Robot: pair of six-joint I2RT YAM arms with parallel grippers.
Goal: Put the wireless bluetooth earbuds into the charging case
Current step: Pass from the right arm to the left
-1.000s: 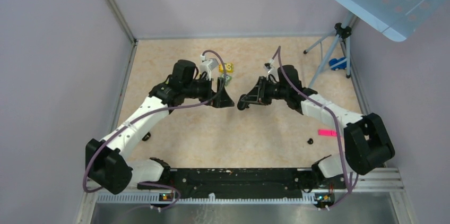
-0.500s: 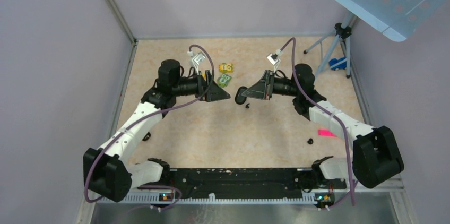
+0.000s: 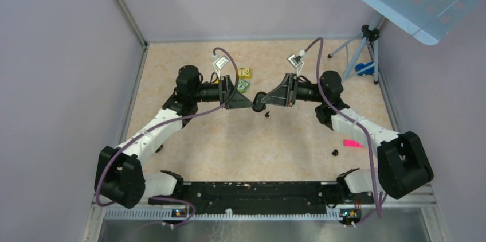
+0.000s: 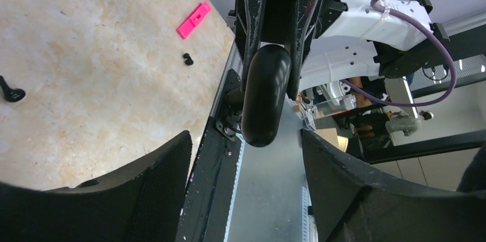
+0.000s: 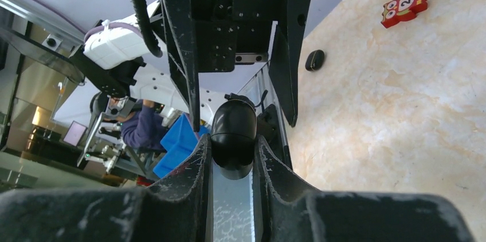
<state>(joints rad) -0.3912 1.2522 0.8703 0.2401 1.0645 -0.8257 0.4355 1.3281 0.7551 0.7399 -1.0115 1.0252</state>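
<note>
Two arms meet above the middle of the table (image 3: 275, 139), and the charging case (image 3: 259, 101) hangs in the air between them. The right hand (image 5: 232, 139) is clamped on the case (image 5: 233, 133), one finger on each broad face. The left hand (image 4: 245, 139) stands open, a finger to either side of the case (image 4: 265, 96), with a clear gap on both sides and no contact.

Step in hand, as judged: a two-handed hold is being set up, either to pass the case across or to brace it so that the lid can be raised. No earbud is inside yet. One earbud (image 3: 267, 114) lies on the table just near-side of the case. A second small black piece (image 3: 334, 152), probably the other earbud, lies well to the right beside a pink tag (image 3: 353, 144).

The next move calls for the left fingers to close squarely on the free end without pushing the case out of the right hand's pinch.

The case is black, smooth and glossy, a rounded puck seen edge-on. It appears shut, and no seam can be made out. Such a shell is likely to slip under an off-centre squeeze.
</note>
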